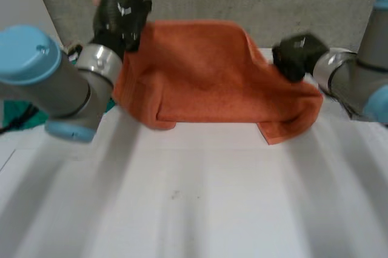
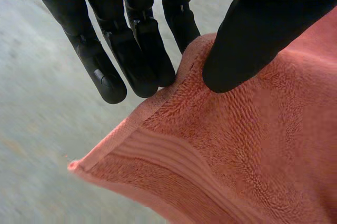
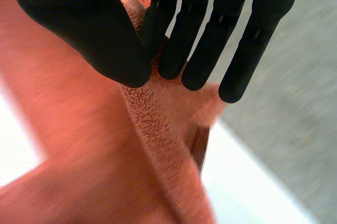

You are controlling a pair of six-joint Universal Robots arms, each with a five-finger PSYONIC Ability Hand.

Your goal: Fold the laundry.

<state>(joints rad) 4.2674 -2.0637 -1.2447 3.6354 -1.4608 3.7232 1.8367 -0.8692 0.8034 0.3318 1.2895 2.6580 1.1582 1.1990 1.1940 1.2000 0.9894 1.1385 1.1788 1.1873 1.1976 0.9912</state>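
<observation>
left hand point(image 1: 120, 14): straight fingers point(image 2: 139, 56) and thumb pinching the orange towel point(image 1: 200, 79) on its hemmed edge, just in from a corner. the corner tip sticks out free past the fingertips. something teal point(image 1: 18, 115) lies beside the left arm, maybe another cloth, can't tell. the towel is held up over the far side of the white bench point(image 1: 194, 209), spanned between the two hands and hanging below both. its lower part rests on the bench, with a flap doubled under beneath the right hand. right hand point(image 1: 298, 57): same sort of pinch, thumb pressed toward straight fingers point(image 3: 202, 50) with the towel's thick edge between them, at the opposite end of that edge. the rest of the cloth drops away under the palm. the right hand sits lower than the left, so the top edge slopes down toward it. handling, my read: terry cloth, soft and limp with no stiffness of its own, so it only holds shape where it's pulled taut. light enough for a finger pinch, and the pile gives friction, so it's neither slippery nor fragile. best hold is at the corners on the woven hem band, which is denser than the pile. the left pinch looks shallow, close to the edge, so it could slip free if the span gets tugged.
</observation>
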